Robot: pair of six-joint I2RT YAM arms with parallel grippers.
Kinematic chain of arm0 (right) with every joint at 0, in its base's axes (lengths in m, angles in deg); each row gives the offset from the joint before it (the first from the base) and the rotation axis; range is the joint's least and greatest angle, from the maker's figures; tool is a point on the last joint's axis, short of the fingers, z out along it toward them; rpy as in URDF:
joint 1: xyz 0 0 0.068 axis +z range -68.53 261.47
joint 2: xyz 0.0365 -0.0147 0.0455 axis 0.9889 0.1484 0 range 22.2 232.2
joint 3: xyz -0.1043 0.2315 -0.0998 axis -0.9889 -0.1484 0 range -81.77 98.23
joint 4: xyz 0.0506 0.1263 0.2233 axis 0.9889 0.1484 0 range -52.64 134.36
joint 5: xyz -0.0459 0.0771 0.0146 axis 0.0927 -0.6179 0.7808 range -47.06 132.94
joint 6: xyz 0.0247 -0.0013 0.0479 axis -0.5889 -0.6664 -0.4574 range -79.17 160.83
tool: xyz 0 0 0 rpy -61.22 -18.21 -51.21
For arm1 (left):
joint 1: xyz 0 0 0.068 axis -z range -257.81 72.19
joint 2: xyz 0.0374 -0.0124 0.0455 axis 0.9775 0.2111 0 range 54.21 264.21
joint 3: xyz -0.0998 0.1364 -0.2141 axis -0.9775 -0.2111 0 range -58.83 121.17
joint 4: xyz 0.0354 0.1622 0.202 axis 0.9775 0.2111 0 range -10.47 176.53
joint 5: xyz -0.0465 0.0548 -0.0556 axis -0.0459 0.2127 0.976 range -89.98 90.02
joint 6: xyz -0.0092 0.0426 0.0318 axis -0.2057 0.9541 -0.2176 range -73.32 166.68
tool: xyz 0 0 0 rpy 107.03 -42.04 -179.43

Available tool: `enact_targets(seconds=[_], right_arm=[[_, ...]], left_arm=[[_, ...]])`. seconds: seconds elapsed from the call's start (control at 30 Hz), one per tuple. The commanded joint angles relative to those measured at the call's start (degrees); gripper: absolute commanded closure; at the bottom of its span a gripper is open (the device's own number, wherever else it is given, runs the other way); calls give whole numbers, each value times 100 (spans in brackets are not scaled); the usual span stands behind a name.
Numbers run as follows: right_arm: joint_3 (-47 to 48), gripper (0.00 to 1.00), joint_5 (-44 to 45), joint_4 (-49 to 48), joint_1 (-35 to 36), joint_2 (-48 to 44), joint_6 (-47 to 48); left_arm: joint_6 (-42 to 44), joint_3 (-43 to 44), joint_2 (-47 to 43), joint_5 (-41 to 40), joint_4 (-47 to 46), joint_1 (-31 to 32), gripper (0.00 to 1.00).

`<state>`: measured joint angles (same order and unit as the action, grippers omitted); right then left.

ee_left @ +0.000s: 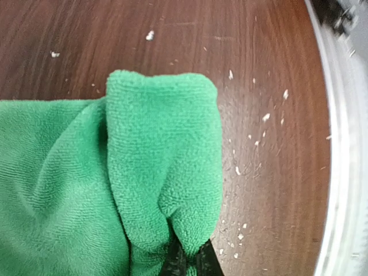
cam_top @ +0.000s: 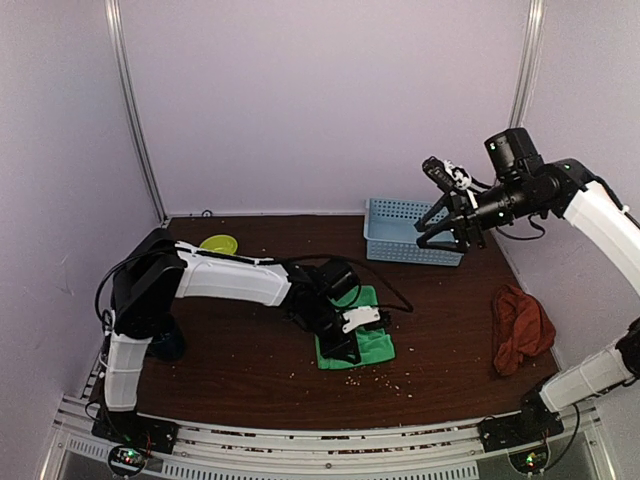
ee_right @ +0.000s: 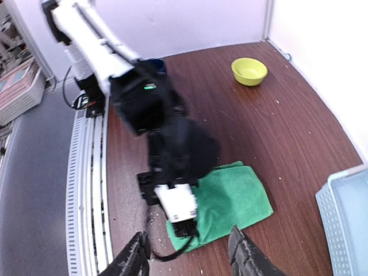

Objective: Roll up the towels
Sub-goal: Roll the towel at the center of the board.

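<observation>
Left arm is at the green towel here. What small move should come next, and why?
Probably draw the left gripper over the green towel, turning the pinched edge onto the flat part. Its jaws are shut on a fold already humped up. The right gripper hangs open and empty, away from the towel.

No words, labels, brand marks, numbers or signs are showing clearly enough to read in any of the three views.
</observation>
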<state>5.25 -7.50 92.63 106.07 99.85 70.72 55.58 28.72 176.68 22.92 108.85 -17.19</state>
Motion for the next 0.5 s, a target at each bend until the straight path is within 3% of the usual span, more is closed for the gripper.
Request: enact_targets(seconds=[0.0,0.1,0.23,0.37,0.47], right_arm=[[-576,53,-482,565,196,-397,949],[-1121,54,-112,531,600,-624,1142],[-1911,56,940,160,1659,-642,1114],[-2798,59,2326,-1042,2446,-532,748],[-3257,55,3139,-2100,2664,-451,565]], left_arm=[[-721,799,755,2266,742,-548,100],[-733,1539,1501,3085,1393,-783,100],[-788,2229,2114,3237,1840,-896,100],[-806,2252,2300,3336,1892,-1009,100],[-804,2082,2269,3415,1762,-1034,100]])
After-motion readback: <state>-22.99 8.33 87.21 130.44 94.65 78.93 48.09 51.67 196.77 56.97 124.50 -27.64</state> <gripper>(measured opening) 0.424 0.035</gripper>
